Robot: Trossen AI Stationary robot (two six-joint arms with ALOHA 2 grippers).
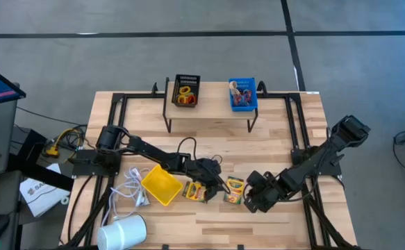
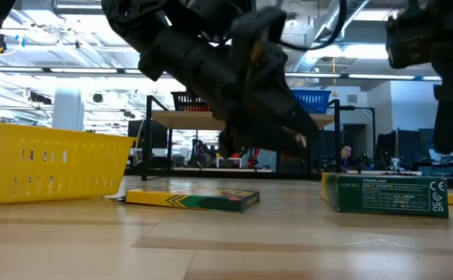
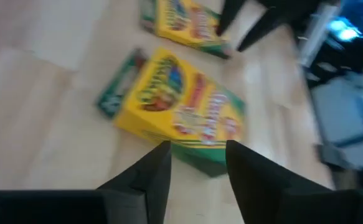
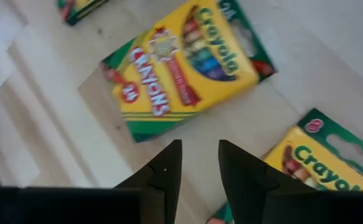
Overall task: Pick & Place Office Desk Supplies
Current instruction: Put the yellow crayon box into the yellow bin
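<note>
Two yellow-and-green crayon boxes lie flat on the wooden table (image 1: 271, 139) near its front edge: one crayon box (image 1: 195, 190) just right of the yellow bin (image 1: 162, 185), the other crayon box (image 1: 235, 189) a little further right, the two apart. The left gripper (image 1: 219, 182) hangs low between them, just above the first box; its fingers (image 3: 153, 174) stand parted with nothing between them. The right gripper (image 1: 252, 198) sits just right of the second box, its fingers (image 4: 165, 171) a narrow gap apart and empty, a third box (image 4: 321, 165) partly seen beside them. At the back, on a raised shelf (image 1: 209, 107), a black bin (image 1: 185, 90) holds what look like coloured rings, and a blue bin (image 1: 243, 95) holds small items too tiny to name.
</note>
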